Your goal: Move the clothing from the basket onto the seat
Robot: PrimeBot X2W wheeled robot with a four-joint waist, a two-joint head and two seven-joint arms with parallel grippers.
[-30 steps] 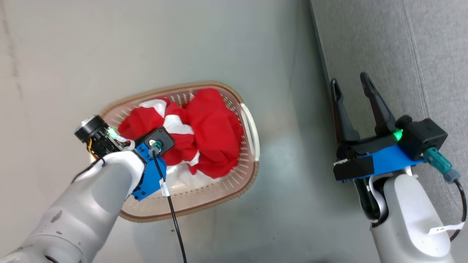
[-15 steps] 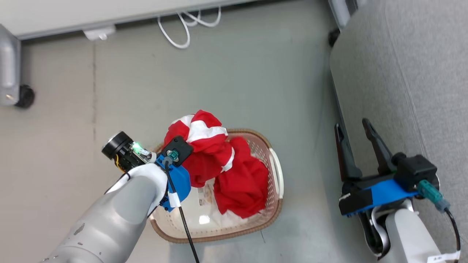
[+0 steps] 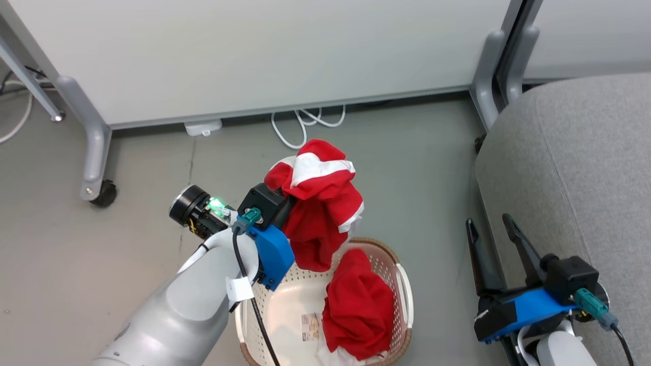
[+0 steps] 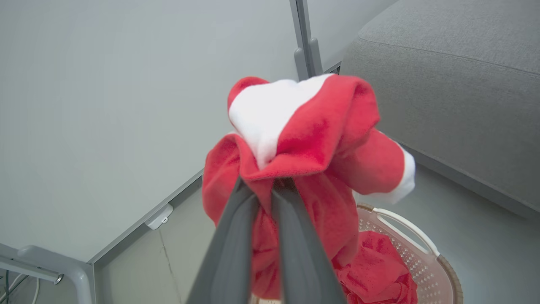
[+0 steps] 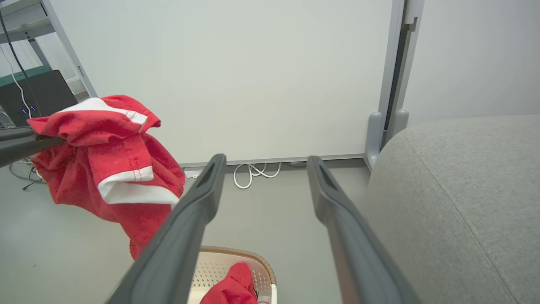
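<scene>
My left gripper (image 4: 263, 185): clamped on one red garment (image 3: 318, 203), mid-frame above the basket (image 3: 405, 284).
My right gripper (image 3: 487, 220): spread, empty, lower right.
Second garment (image 3: 358, 305): in the basket, bottom centre.
Seat (image 3: 574, 152): right side.
My carry: I'd go high and rightward, so nothing snags the basket.

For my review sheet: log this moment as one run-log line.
left fingers: shut on one garment, held above basket | right fingers: open | other garment: in basket | seat: no clothing visible
</scene>
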